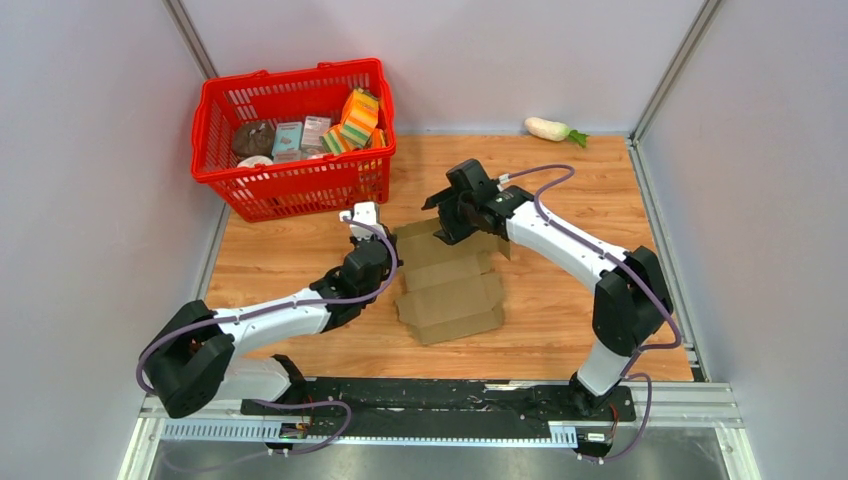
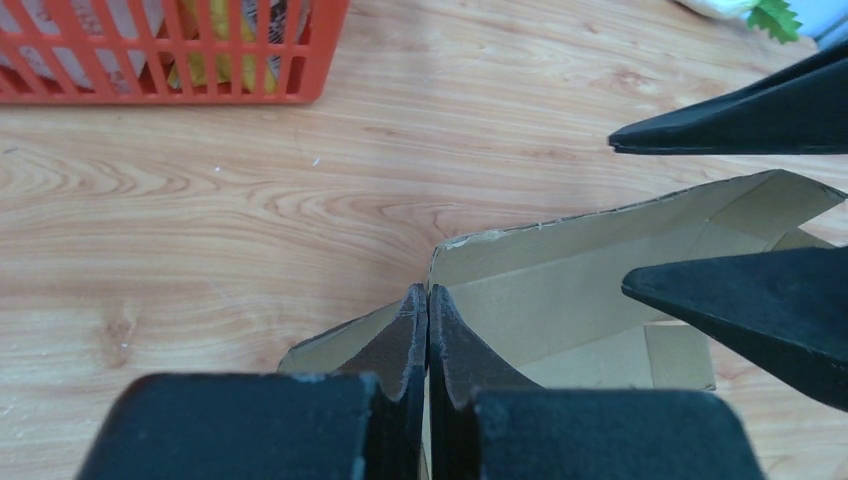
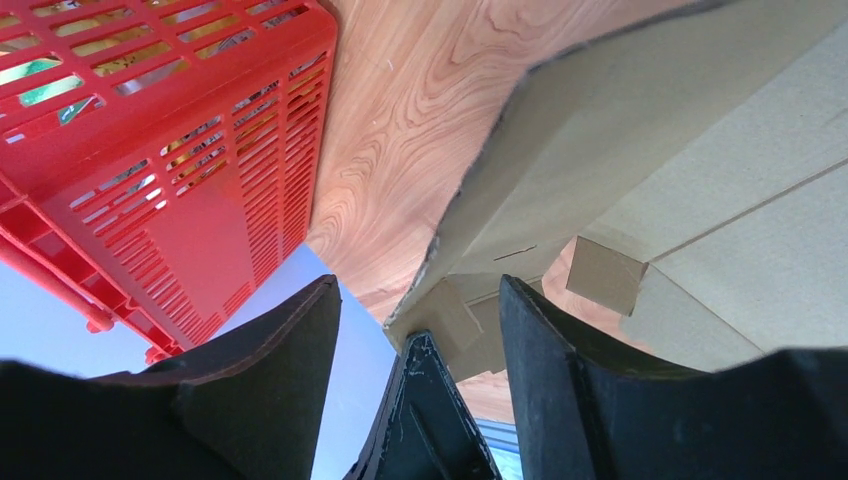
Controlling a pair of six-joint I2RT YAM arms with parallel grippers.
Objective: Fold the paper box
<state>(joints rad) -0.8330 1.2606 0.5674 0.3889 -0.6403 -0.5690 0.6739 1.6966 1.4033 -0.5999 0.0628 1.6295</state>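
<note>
- The paper box [image 1: 450,295] lies in the middle of the wooden table [image 1: 580,170], between the two robot arms.
- Its long axis runs from far to near, with the near end leaning a little to the right.
- It is plain brown cardboard with no print. It is partly folded, with creased panels lying flat at the near end and flaps raised at the far end.
- The left gripper [image 2: 427,300] sits at the box's far left corner, its fingers pressed together at a raised fold. It is unclear whether cardboard is pinched between them.
- The right gripper [image 3: 418,285] is at the far end of the box. Its fingers are apart, one on each side of the edge of a raised flap.
- A red basket [image 1: 290,185] holding small packages stands at the far left of the table, apart from the box.
- A white vegetable with green leaves [image 1: 548,128] lies at the far edge, to the right.
</note>
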